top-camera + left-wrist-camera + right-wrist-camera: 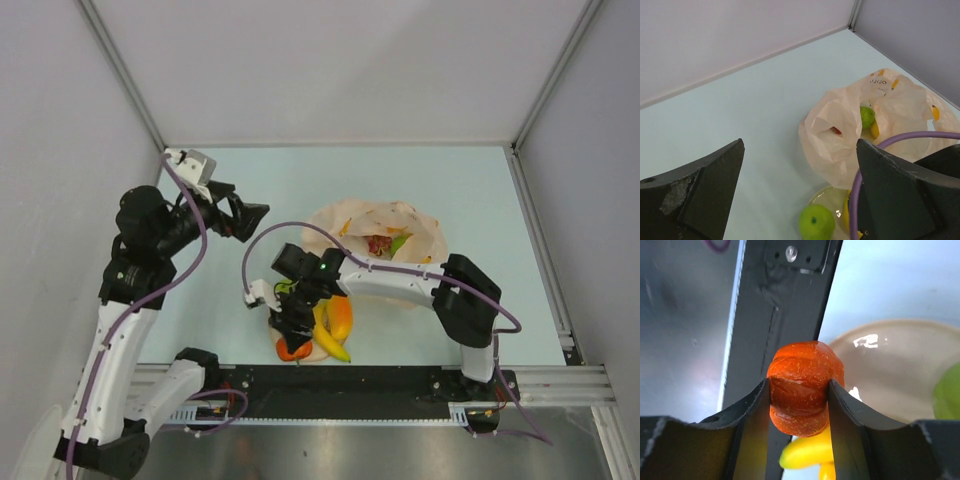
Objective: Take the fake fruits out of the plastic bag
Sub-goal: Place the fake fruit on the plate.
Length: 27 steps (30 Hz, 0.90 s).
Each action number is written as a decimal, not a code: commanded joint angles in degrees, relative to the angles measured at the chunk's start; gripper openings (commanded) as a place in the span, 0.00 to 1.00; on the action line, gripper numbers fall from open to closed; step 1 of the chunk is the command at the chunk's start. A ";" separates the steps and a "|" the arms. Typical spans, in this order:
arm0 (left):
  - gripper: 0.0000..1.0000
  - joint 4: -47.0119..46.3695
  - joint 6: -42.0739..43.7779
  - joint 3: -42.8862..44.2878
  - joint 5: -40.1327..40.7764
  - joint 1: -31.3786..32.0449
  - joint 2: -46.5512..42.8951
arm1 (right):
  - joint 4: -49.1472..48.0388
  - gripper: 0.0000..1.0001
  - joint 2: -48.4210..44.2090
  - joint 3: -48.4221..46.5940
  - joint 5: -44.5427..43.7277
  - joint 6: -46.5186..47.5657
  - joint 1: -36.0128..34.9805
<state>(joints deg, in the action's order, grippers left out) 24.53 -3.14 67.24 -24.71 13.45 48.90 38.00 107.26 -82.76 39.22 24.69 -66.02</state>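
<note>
The peach-pink plastic bag (385,235) lies open behind the beige plate (312,352). Inside the bag I see a dark red grape bunch (378,244) and a green apple (867,116). My right gripper (799,384) is shut on the red-orange tomato-like fruit (802,390) and holds it just above the plate's near-left rim (890,360). A yellow banana (331,338), an orange-yellow mango (343,318) and another green apple (816,222) rest on the plate. My left gripper (800,145) hangs open and empty, raised to the left of the bag (840,135).
The black base rail (350,380) runs right below the plate's near edge. White walls close the table (300,190) at the back and sides. A purple cable (905,137) from the right arm crosses over the plate.
</note>
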 commanded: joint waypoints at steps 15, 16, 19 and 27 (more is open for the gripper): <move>0.99 -2.30 -1.96 -1.59 -6.23 -2.73 1.63 | -4.08 0.80 1.37 -3.54 -2.91 -14.41 3.00; 0.99 -2.47 -1.96 -1.68 -6.32 -2.73 1.81 | -2.07 0.79 0.24 -3.55 -4.05 -13.88 3.18; 0.99 -3.61 -1.96 -1.50 -6.84 -2.73 2.51 | 2.06 0.79 -2.22 -3.81 -4.60 -13.35 4.32; 0.99 -6.95 -2.93 -1.50 -8.42 -2.64 7.42 | 17.27 0.65 -11.80 -7.85 -7.48 -7.29 10.02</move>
<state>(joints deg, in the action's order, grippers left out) 21.56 -4.34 65.69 -30.92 11.11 53.87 46.24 103.53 -86.21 34.44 14.00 -59.20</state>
